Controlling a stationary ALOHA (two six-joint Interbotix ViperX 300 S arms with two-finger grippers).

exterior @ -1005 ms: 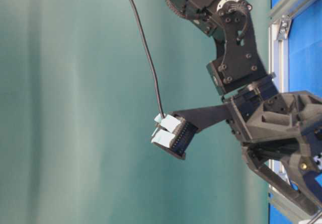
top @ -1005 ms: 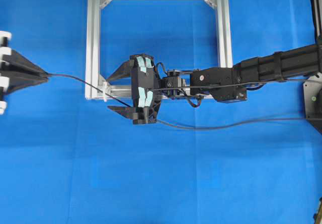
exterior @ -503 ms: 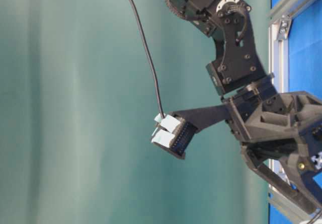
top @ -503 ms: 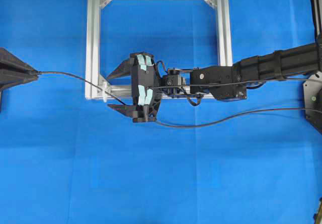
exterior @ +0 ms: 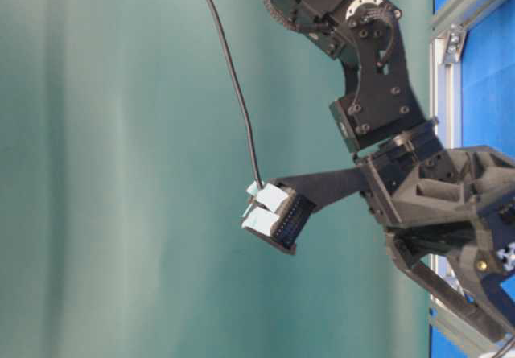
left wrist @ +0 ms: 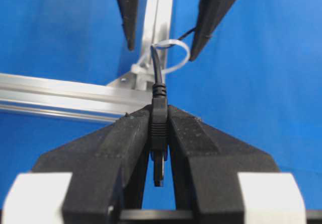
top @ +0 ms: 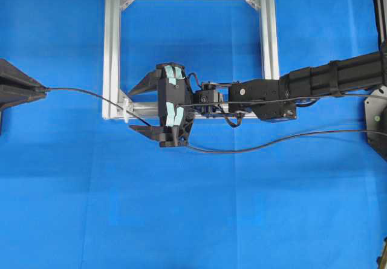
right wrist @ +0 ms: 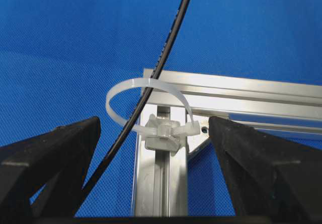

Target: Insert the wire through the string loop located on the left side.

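The thin black wire [top: 84, 92] runs from my left gripper [top: 43, 89] at the far left edge, through the white string loop [top: 125, 109], and trails right across the mat. My left gripper [left wrist: 158, 114] is shut on the wire's plug [left wrist: 158, 133]. The loop [right wrist: 147, 102] sits on the silver frame's [top: 111, 51] lower left corner, and the wire [right wrist: 151, 89] passes through it. My right gripper [top: 132, 112] stands open astride that corner, one finger on each side of the loop [left wrist: 171, 58], gripping nothing.
The square aluminium frame [right wrist: 241, 90] lies on the blue mat. The right arm [top: 326, 78] reaches across the frame's lower bar. The wire's loose length [top: 272, 142] curves along the mat below that arm to the right edge.
My left gripper has drawn further left with the plug, pulling the wire through the loop and lifting the slack on the right. The right gripper has held still.
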